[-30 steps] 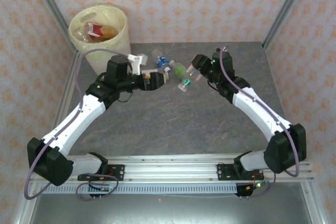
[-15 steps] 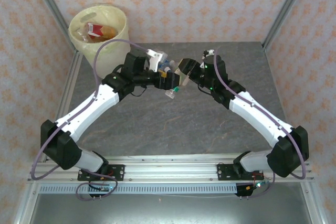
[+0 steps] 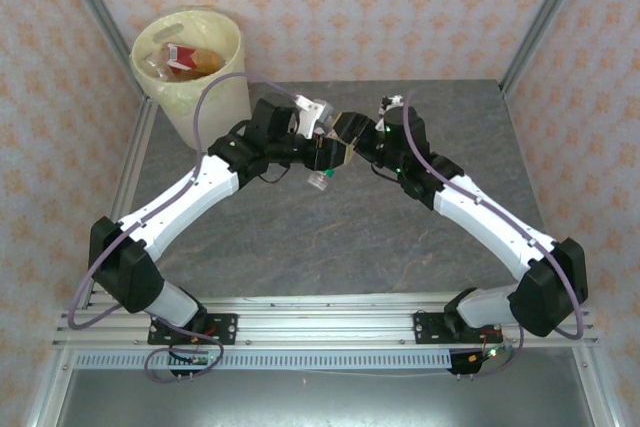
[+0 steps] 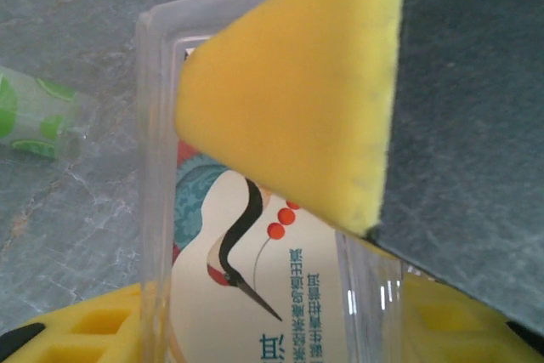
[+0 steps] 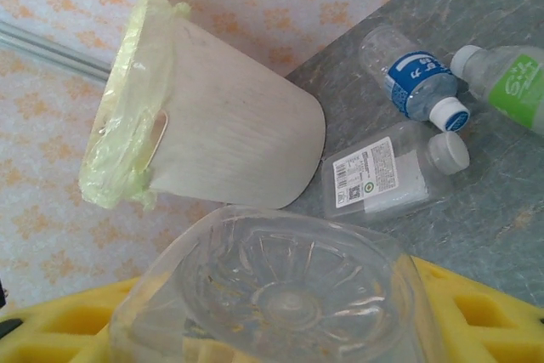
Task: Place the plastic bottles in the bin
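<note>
Your counter is grey stone-patterned, and the bin stands at its far left corner with its pale yellow liner folded over the rim. Red and orange labelled pieces lie inside.

Your left arm and right arm both reach inward and meet near the counter's far middle. The left pincer and right pincer sit just beside each other there, and a small bottle pokes out below them.

Your left pincer is clenched on a crane-label bottle, with a yellow finger on either side. A clear bottle base rests against your right pincer's yellow finger. That pincer is clamped on it.

Three more bottles lie on the counter near the bin: a white-label bottle nearly touching its wall, then a blue-label bottle and a green-label bottle. A lime-print bottle lies beside the left pincer.
</note>
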